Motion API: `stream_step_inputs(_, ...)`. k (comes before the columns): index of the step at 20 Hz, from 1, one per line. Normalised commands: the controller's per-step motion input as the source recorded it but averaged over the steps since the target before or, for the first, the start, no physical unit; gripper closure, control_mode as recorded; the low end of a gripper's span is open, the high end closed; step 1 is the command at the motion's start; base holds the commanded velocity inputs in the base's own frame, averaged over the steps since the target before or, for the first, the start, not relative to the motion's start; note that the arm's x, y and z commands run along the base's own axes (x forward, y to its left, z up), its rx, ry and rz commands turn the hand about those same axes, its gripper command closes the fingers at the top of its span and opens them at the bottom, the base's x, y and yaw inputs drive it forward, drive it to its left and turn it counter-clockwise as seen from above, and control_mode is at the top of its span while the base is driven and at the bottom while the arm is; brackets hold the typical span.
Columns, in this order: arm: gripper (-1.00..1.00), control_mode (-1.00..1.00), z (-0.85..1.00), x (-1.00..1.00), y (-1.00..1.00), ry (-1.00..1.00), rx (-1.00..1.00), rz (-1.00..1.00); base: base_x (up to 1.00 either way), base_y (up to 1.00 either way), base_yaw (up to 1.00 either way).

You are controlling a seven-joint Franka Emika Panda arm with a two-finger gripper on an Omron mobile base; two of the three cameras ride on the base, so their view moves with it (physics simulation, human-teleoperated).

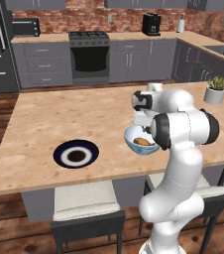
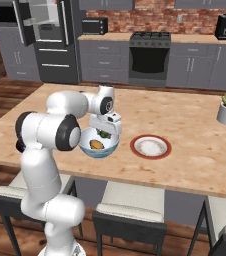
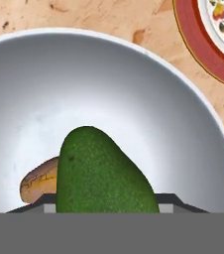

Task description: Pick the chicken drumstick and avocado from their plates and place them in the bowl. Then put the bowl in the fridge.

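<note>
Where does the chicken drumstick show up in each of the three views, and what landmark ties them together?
Left base view: the chicken drumstick lies inside the bowl, right of centre, beside the arm.
Right base view: it lies in the bowl, left of centre, under the tool.
Hand view: lower left, partly behind the avocado.
Shared landmark: the pale bowl itself; the red-rimmed plate sits beside it in the right base and hand views.

**Hand view — bowl and contents**

Bowl [image 3: 134, 89]: pale, glossy, deep curved wall, seen from above on a light wooden counter [image 3: 84, 15]. Avocado [image 3: 104, 173]: dark green, pebbled skin, narrow end up — directly before the camera and over the bowl's interior. Chicken drumstick [image 3: 38, 184]: golden-brown, partly hidden behind the avocado's left side. Plate [image 3: 203, 49]: red-brown rim, white floral centre, just beside the bowl at upper right.
</note>
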Motion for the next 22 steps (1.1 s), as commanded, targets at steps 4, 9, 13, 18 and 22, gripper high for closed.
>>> stream_step_inputs(4,1.0,-1.0,-0.18,0.19,0.0,0.02,-0.04,0.03,0.0,0.0,0.0)
stream_step_inputs(9,1.0,-1.0,-0.23,0.07,0.0,0.04,0.0,0.01,0.0,0.0,0.0)
stream_step_inputs(13,1.0,-1.0,-0.2,-0.02,0.0,0.0,0.0,0.0,0.0,0.0,0.0)
stream_step_inputs(18,1.0,-1.0,-0.23,0.0,0.0,0.03,0.0,0.0,0.0,0.0,0.0)
stream_step_inputs(22,-1.0,-1.0,-0.17,0.0,0.0,0.06,0.0,0.0,0.0,0.0,0.0)
